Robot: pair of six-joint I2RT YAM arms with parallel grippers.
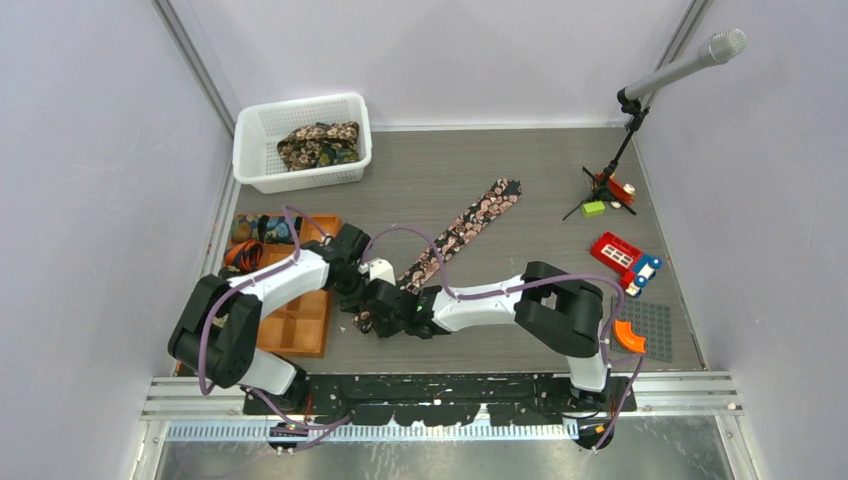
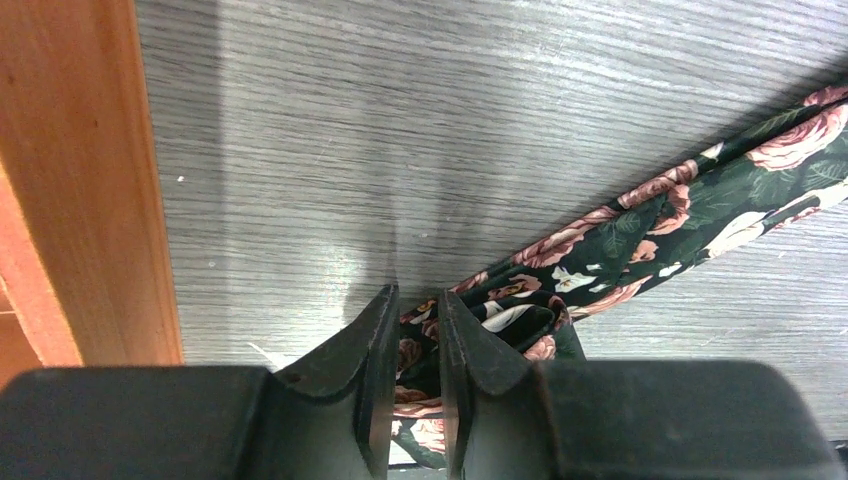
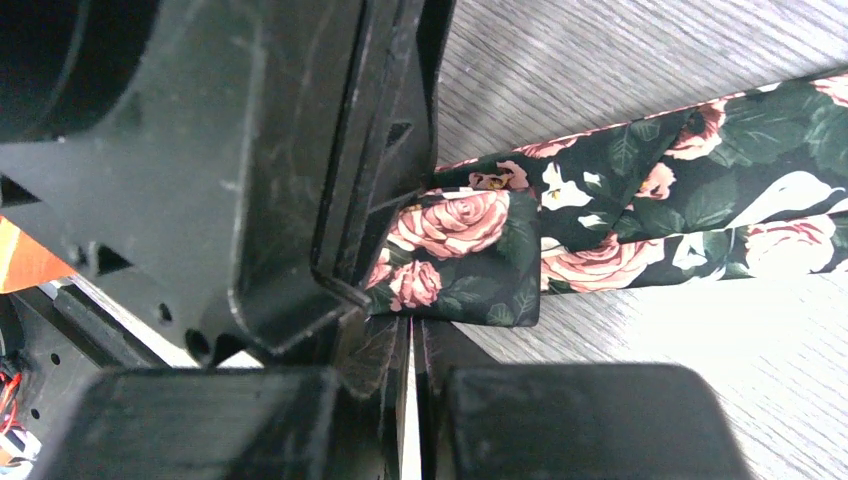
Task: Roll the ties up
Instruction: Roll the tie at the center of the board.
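Observation:
A black tie (image 1: pixel 470 222) with pink-cream roses lies diagonally across the table, wide end at the far right. Its narrow end is folded over near the arms (image 3: pixel 470 250). My left gripper (image 2: pixel 418 300) is shut on that bunched end (image 2: pixel 640 230), with fabric filling the slot between its fingers. My right gripper (image 3: pixel 410 322) is shut, its tips touching the near edge of the folded flap. Only a thin bright slit shows between its fingers, with no cloth in it. In the top view both grippers (image 1: pixel 365 300) meet over the tie's near end and hide it.
A white mesh basket (image 1: pixel 255 135) at the back left holds more ties (image 1: pixel 318 145). An orange compartment tray (image 1: pixel 300 330) lies just left of the grippers, with rolled ties (image 1: pixel 262 230) in its far cells. A microphone stand (image 1: pixel 625 130) and toy bricks (image 1: pixel 620 255) stand at the right.

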